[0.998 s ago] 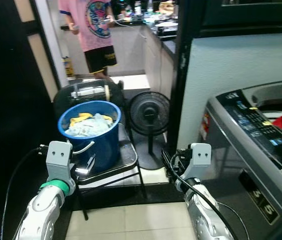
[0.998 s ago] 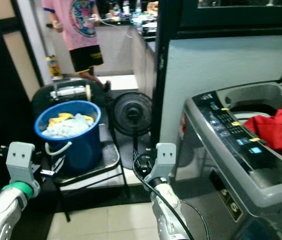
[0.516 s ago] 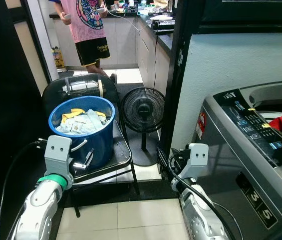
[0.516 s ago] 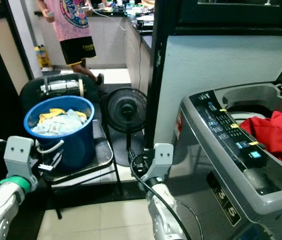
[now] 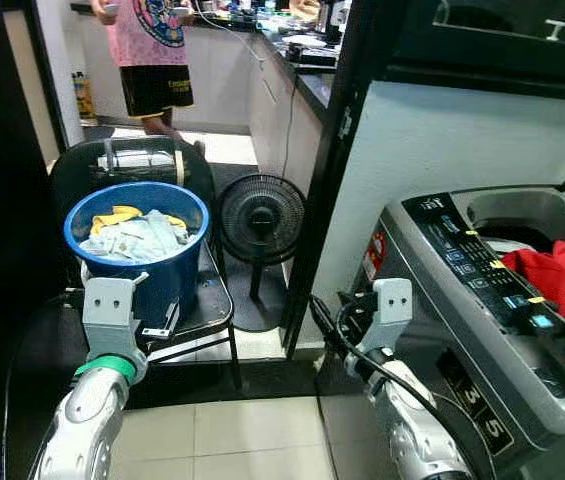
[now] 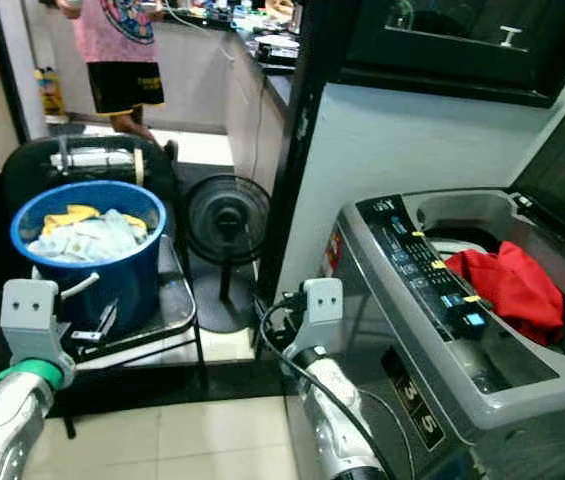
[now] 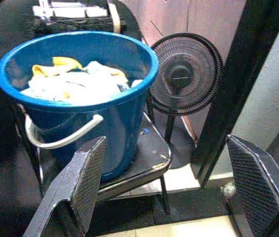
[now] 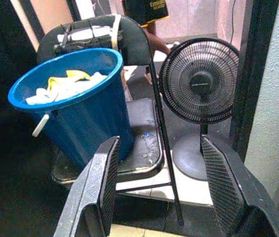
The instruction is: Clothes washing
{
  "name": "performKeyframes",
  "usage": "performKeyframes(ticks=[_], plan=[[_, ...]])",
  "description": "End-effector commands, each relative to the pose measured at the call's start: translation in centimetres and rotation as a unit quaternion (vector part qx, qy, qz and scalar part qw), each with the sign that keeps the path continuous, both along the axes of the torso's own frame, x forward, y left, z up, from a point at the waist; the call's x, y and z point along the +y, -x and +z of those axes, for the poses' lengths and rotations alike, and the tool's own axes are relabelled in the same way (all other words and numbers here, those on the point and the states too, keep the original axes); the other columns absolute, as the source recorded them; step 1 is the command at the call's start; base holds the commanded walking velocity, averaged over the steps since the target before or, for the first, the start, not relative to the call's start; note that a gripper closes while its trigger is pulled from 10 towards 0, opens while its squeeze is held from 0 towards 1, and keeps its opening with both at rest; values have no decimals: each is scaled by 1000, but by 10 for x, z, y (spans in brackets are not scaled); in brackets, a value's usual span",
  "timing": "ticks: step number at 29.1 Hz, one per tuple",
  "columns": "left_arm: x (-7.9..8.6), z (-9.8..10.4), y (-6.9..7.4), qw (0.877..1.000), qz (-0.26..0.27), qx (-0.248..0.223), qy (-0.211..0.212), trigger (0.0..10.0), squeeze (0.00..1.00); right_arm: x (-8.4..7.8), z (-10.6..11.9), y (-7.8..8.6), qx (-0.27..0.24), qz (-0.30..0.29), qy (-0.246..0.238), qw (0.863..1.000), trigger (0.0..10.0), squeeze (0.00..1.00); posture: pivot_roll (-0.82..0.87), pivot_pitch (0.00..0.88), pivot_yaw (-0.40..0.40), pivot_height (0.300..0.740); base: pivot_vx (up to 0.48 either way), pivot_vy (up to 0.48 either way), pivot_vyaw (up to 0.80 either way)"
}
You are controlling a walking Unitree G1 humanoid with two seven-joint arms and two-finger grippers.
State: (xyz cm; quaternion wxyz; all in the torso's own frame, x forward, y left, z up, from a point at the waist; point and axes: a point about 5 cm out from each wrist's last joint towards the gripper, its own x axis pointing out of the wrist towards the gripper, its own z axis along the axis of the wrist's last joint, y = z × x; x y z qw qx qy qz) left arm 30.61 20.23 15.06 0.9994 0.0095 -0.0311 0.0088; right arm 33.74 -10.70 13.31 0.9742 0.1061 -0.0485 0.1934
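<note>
One bucket, one fan, one washer.

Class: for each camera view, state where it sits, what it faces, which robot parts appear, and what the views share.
Left and right eye views: head, looking forward and down; both silver arms, grey top-loading washing machine.
Left wrist view: along open left gripper at round blue plastic bucket.
Right wrist view: along open right gripper.
Shared: bucket, black floor fan.

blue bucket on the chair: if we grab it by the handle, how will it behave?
The blue bucket looks like rigid plastic, so it should keep its shape. Its white handle hangs loose at the side, so the bucket would probably swing when lifted. The clothes inside are soft and piled near the rim; likely light, but they may shift.
</note>
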Motion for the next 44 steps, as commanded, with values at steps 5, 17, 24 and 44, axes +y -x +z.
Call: performKeyframes(ticks=[5,17,24,44], plan=[[-6,-8,-1,1000,-20,16,-15,10000,0,-1,-4,3,3,-11,-4,1000,10000,0,51,0,30,740,0,0,0],[2,-18,5,1000,8,25,9,10000,0,-14,-11,6,18,-28,0,999,10000,0,9,0,-13,740,0,0,0],[-5,-10,5,1000,1,0,8,10000,0,-10,-8,5,16,-4,3,1000,10000,0,27,0,-38,740,114,0,0],[-11,-11,3,1000,0,6,0,10000,0,-10,1,4,-9,33,30,999,10000,0,13,0,-34,740,272,0,672]])
